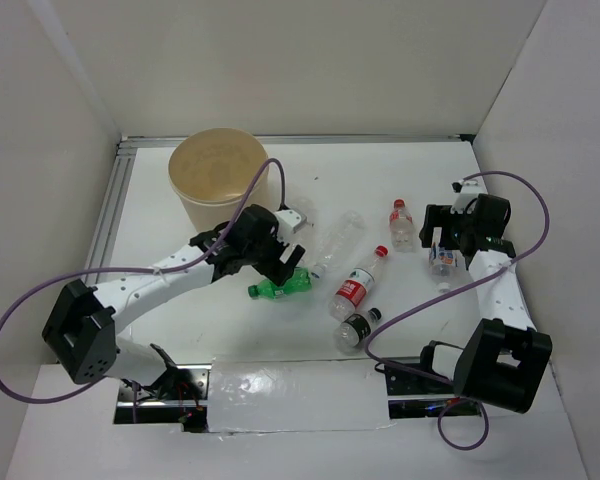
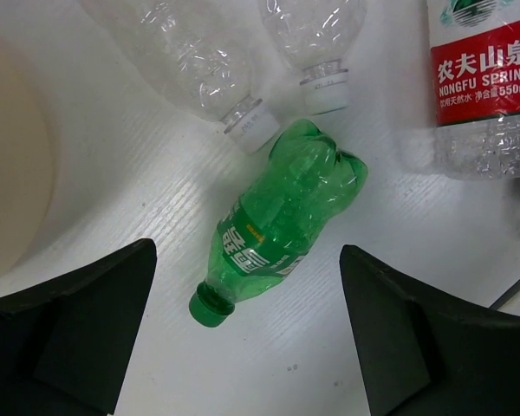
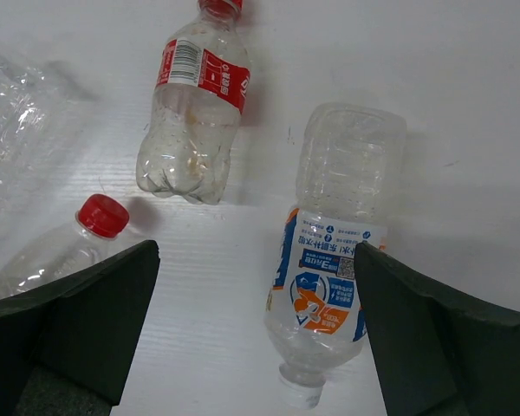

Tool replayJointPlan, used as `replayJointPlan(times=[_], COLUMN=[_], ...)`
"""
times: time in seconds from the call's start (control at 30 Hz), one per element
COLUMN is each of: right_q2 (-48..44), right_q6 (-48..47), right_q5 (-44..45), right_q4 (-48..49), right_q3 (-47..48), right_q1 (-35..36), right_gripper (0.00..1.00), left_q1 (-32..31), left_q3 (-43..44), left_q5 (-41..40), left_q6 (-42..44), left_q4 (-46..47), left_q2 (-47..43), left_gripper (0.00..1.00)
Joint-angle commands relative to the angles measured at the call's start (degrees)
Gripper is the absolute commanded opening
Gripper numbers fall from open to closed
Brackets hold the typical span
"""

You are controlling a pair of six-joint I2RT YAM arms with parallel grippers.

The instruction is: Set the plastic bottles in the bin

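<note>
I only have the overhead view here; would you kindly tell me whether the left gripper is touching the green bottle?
Observer: No. In the left wrist view the green bottle lies flat between the jaws of the left gripper, which stand open, clear of both.
Operator: Thank you. Is its cap on?
Observer: Yes, a green cap sits on the end nearest the camera.
Operator: And what is under the right arm?
Observer: The right wrist view shows the right gripper open over a blue-labelled bottle, which lies flat, close beside one jaw.
</note>
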Motion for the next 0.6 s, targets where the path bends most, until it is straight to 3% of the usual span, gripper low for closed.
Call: replayJointPlan(times=[0.0,0.37,0.4,0.43,0.47,0.5,0.53,0.57], right_q2=[-1.3,-1.9,-1.9,-1.9,-1.3,-0.7,-0.7,-0.2], right_q6=[0.6,-7.4,-7.9,-7.9,-7.9,-7.9,-7.9,-7.9], right_q5=[-0.5,-11.6,-12.3,-12.3,-12.3,-12.3,-12.9,-13.5], right_q4=[-0.2,-1.2,-1.2,-1.8,-1.8,-1.8,-2.3,-2.3], right_q3=[1.7,0.1,0.1,0.1,0.1,0.1,0.1,0.1], right_q1=[0.0,-1.1,-1.1,-1.1,-1.1,-1.1,-1.1,-1.1], right_gripper=[1.00,1.00,0.82,0.32,0.16,0.09,0.11,0.32], left_q1=[-0.2,-0.2,-0.2,-0.7,-0.7,-0.7,-0.7,-0.7], left_q3=[1.2,0.7,0.7,0.7,0.7,0.7,0.7,0.7], left_q5=[2.0,2.0,2.0,2.0,2.0,2.0,2.0,2.0], left_q6=[2.4,3.5,4.0,4.0,4.0,4.5,4.5,4.5], left_q4=[0.7,0.2,0.2,0.2,-0.4,-0.4,-0.4,-0.4], left_q2=[0.9,2.8,2.9,3.5,4.3,4.3,5.1,6.4], left_gripper=[1.00,1.00,1.00,1.00,1.00,0.97,0.93,0.90])
